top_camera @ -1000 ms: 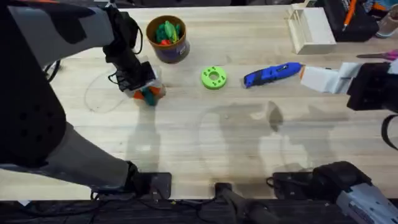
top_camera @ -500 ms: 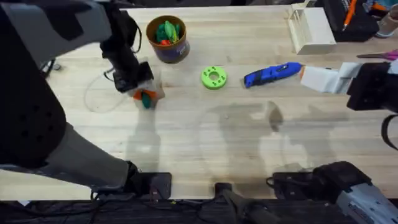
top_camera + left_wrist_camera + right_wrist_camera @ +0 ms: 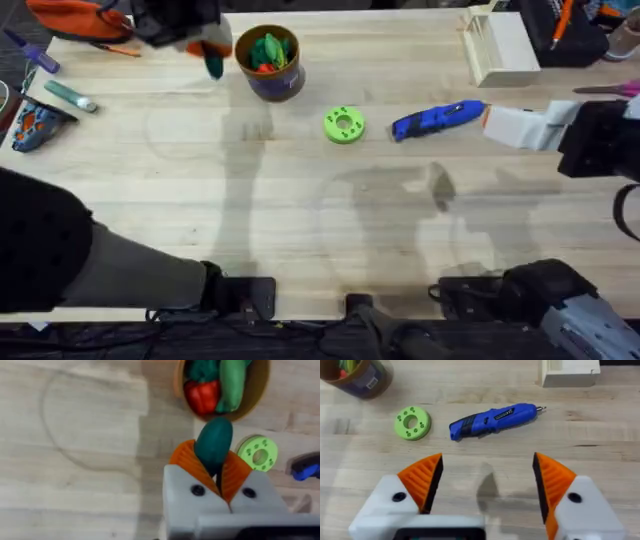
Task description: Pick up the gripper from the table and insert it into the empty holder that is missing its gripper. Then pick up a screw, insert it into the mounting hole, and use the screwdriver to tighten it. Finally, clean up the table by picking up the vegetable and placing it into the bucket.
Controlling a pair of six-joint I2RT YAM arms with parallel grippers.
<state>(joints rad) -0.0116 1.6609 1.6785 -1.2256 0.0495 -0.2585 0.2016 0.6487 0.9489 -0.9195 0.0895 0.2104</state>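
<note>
My left gripper [image 3: 205, 48] hangs just left of the bucket [image 3: 270, 62], shut on the dark green vegetable [image 3: 213, 63]. In the left wrist view the vegetable [image 3: 214, 442] sticks out from between the orange pads [image 3: 186, 462], just short of the bucket [image 3: 260, 395], which holds a red and several green toy vegetables. The blue screwdriver [image 3: 438, 118] lies on the table right of centre. Beside its tip, my right gripper [image 3: 512, 127] stands open and empty [image 3: 485, 482], with the screwdriver [image 3: 492, 420] ahead of it. The loose gripper, holder and screw are out of view.
A lime-green ring disc [image 3: 343, 124] lies between bucket and screwdriver. A white box [image 3: 500, 45] stands at the back right. Small tools [image 3: 68, 95] and an orange-blue object [image 3: 35, 125] lie at the left edge. Bare wood spans the middle and front of the table.
My left gripper has lifted the vegetable off the table and carried it back and up, to the left side of the bucket. The right arm has not moved.
</note>
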